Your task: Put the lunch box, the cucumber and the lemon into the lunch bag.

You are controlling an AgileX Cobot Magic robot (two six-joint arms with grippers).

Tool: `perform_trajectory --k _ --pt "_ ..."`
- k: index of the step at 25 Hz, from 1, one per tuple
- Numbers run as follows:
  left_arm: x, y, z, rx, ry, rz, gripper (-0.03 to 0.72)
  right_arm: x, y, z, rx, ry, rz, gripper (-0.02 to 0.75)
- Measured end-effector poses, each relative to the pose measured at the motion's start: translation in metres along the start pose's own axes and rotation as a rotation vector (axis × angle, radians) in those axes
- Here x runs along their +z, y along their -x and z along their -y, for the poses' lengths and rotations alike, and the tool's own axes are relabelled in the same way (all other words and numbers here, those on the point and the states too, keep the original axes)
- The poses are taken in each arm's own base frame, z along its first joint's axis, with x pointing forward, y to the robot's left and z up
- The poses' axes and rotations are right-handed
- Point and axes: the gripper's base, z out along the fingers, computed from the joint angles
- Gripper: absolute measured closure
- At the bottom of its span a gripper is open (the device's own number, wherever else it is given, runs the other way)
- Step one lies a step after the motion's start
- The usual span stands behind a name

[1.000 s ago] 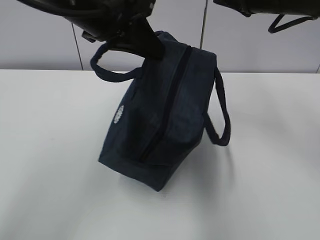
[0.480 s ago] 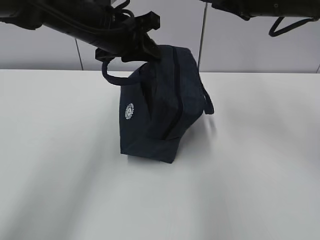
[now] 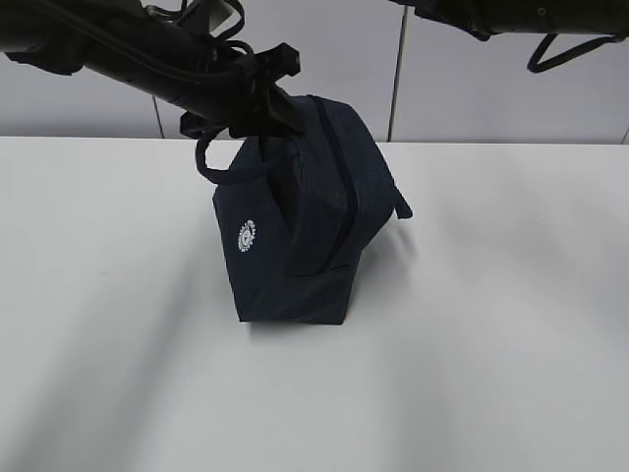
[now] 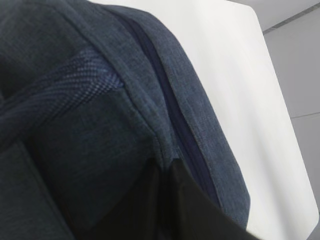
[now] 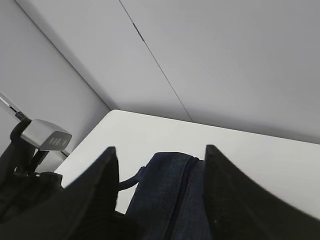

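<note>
Navy lunch bag (image 3: 295, 226) standing mid-table (image 3: 491, 344), tilted, zip closed, white logo (image 3: 246, 236) facing near-left. Left gripper (image 3: 263, 106) clamped on bag's top edge by left handle (image 3: 211, 162). Right gripper (image 5: 160, 165) up high at far right, fingers (image 5: 230, 200) spread apart, holding nothing.

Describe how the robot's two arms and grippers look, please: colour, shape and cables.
Both arms are black. The left arm is a thick tube with black cables running along it, ending in the left gripper. The right arm has a looping black cable. The right gripper has two broad, flat, matte black fingers. No markings are visible.
</note>
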Motion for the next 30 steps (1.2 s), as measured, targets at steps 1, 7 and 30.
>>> perform_trajectory --k 1,7,30 --pt "-0.001 0.001 -0.002 -0.003 0.001 -0.005 0.694 0.000 0.000 0.000 0.000 0.000 0.000 0.333" --pt "-0.009 0.004 -0.014 -0.010 0.011 -0.037 0.673 0.000 0.000 0.000 0.000 0.000 0.000 0.334" --pt "-0.072 0.019 -0.019 0.200 0.149 -0.057 0.284 -0.005 0.002 -0.009 -0.030 0.042 -0.033 0.335"
